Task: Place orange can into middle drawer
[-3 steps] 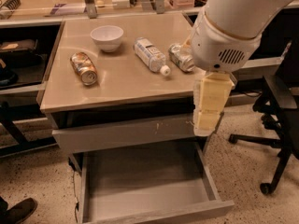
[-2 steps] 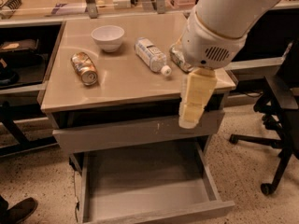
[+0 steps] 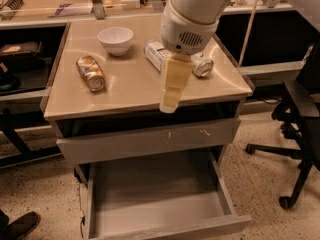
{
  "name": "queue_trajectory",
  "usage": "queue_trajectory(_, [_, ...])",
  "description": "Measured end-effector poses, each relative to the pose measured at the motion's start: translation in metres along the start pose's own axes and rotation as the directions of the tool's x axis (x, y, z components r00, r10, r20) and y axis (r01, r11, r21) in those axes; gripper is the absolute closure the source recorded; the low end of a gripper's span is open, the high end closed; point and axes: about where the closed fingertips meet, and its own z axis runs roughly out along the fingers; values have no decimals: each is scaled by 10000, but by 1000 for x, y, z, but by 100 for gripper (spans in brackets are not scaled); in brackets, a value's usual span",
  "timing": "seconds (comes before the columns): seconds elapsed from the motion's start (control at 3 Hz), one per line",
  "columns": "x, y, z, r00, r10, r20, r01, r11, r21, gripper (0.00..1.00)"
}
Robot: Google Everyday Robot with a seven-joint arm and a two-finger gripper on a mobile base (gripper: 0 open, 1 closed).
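Note:
The orange can (image 3: 90, 72) lies on its side on the left part of the tan tabletop, silver lid toward the front. My gripper (image 3: 168, 103) hangs pale yellow from the white arm over the front middle of the tabletop, well to the right of the can and holding nothing. The middle drawer (image 3: 150, 196) is pulled out below the table, wide and grey, with a bare flat floor.
A white bowl (image 3: 116, 39) stands behind the can. A clear bottle (image 3: 156, 54) and a green-silver can (image 3: 202, 65) lie at the right, partly behind my arm. A scratched grey drawer front (image 3: 150, 139) sits above the open drawer. A black office chair (image 3: 300, 114) stands at right.
My gripper has moved left, from beside the table's front right corner to over the front middle of the tabletop. The cans, bowl and bottle have not moved.

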Motion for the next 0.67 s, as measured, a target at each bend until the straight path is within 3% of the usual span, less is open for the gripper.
queue_trajectory(0.33, [-24,-15,15,9985,-548,78,549,9984,-127,0])
queue_trajectory(0.67, [-30,-18,18,9978,-657,118,659,9977,-141,0])
